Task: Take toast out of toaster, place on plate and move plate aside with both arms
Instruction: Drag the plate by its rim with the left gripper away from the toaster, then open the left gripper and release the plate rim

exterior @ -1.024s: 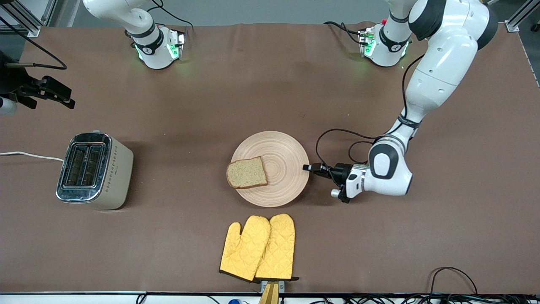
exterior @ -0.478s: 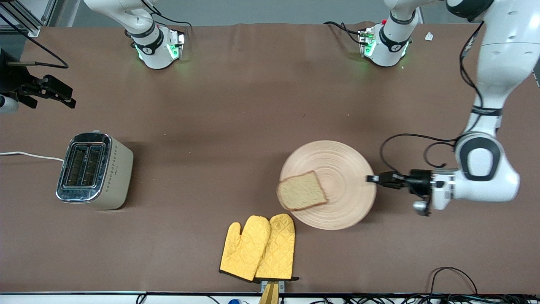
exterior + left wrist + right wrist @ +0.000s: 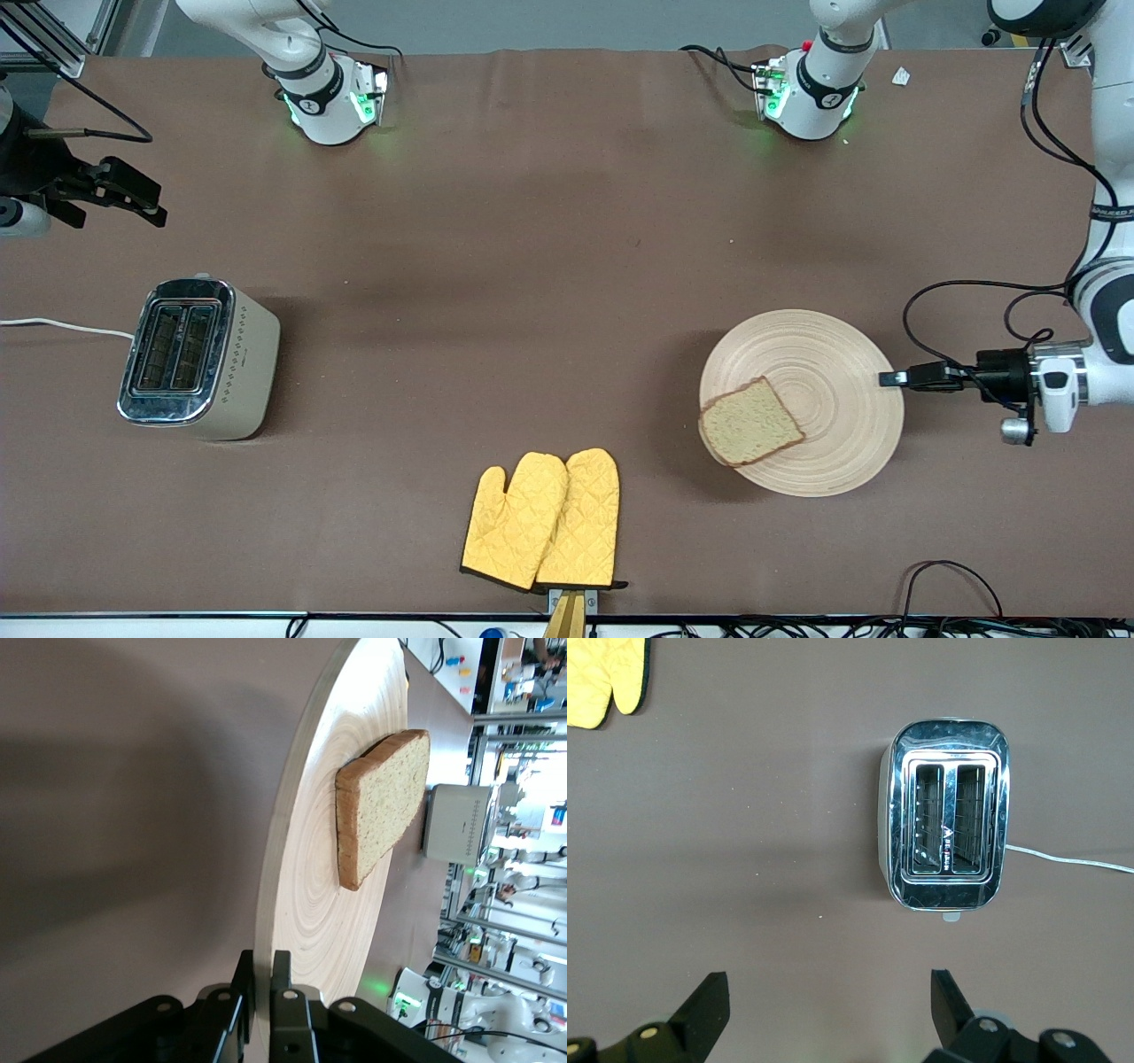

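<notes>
The round pale wooden plate [image 3: 824,399] is held up over the brown table toward the left arm's end. The toast [image 3: 750,423], a square wholegrain slice with a dark crust, lies on it at the rim nearest the mitts. My left gripper [image 3: 889,378] is shut on the plate's rim at the side toward the left arm's end. The left wrist view shows the plate [image 3: 310,877] at a slant with the toast [image 3: 381,806] on it and my left gripper [image 3: 263,970] clamped on the rim. My right gripper [image 3: 142,208] is open, up over the table's right-arm end, above the toaster [image 3: 946,815].
A cream and chrome toaster [image 3: 197,357] with two empty slots stands toward the right arm's end, its white cord [image 3: 62,326] trailing off the table. Two yellow quilted oven mitts [image 3: 542,520] lie near the front edge. The arm bases [image 3: 330,97] stand along the top.
My left gripper has lifted and carried the plate, with the toast on it, from the table's middle toward the left arm's end. The toast has turned with the plate. The right arm has barely moved.
</notes>
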`<action>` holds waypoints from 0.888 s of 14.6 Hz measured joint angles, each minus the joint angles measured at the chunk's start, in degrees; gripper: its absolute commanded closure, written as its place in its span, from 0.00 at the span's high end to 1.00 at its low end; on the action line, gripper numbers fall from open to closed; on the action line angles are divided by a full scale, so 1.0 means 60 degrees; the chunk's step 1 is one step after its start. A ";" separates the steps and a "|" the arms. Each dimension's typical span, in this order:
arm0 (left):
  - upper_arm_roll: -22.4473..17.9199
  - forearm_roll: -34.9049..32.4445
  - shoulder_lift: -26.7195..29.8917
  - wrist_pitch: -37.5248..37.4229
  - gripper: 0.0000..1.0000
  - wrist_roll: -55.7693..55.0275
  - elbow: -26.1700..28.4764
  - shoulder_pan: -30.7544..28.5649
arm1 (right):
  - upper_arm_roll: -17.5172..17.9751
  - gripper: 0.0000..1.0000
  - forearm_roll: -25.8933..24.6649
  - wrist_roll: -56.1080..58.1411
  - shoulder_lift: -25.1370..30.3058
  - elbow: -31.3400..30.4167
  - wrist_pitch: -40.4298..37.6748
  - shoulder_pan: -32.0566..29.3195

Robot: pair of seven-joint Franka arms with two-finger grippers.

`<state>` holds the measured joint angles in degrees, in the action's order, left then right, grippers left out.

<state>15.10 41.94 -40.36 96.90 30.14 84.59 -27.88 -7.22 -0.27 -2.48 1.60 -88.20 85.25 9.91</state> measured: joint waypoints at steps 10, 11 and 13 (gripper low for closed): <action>-0.0047 -0.0430 -0.1696 -0.0345 0.01 0.1838 -0.0002 -0.1821 | 0.0006 1.00 0.0001 0.0000 -0.0040 -0.0009 0.0029 0.0004; -0.0041 -0.0430 -0.1826 -0.0350 0.03 0.1844 -0.0007 -0.1818 | 0.0006 1.00 0.0001 0.0000 -0.0040 -0.0009 0.0029 0.0004; -0.0023 -0.0430 -0.1976 -0.0352 0.08 0.1844 -0.0015 -0.1769 | 0.0006 1.00 0.0001 0.0000 -0.0040 -0.0009 0.0029 0.0004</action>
<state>14.96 39.36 -52.21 94.79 41.20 84.50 -38.50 -7.19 -0.27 -2.48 1.36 -88.26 85.43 9.93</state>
